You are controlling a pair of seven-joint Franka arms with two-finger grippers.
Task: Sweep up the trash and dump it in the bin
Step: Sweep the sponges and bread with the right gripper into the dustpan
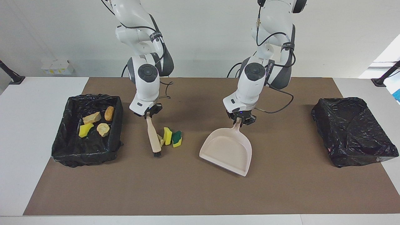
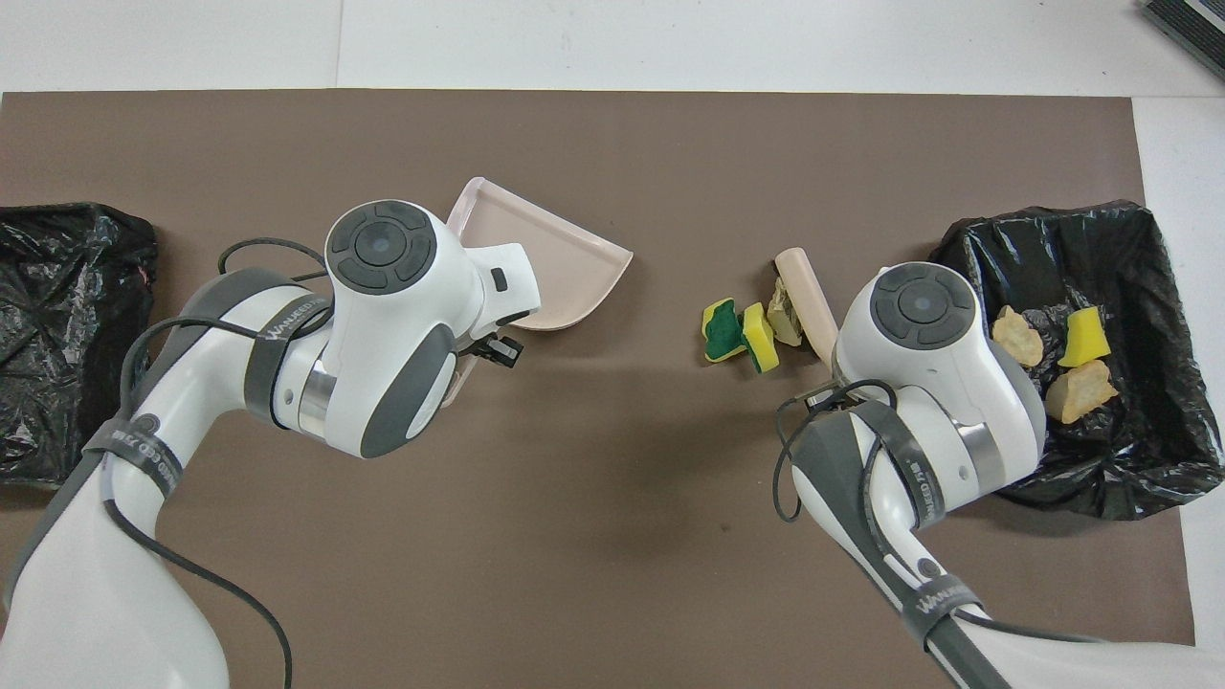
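The right gripper (image 1: pixel 148 114) pinches the handle of the beige brush with black bristles (image 1: pixel 153 137), slanted against three loose trash bits (image 1: pixel 170 137) on the counter (image 1: pixel 200 193), probably to push them toward the dustpan. The left gripper (image 1: pixel 240 119) clamps the beige plastic dustpan (image 1: pixel 227 152) by its handle, mouth angled their way; four more bits lie in the black-lined bin (image 1: pixel 62 150) at the right arm's end
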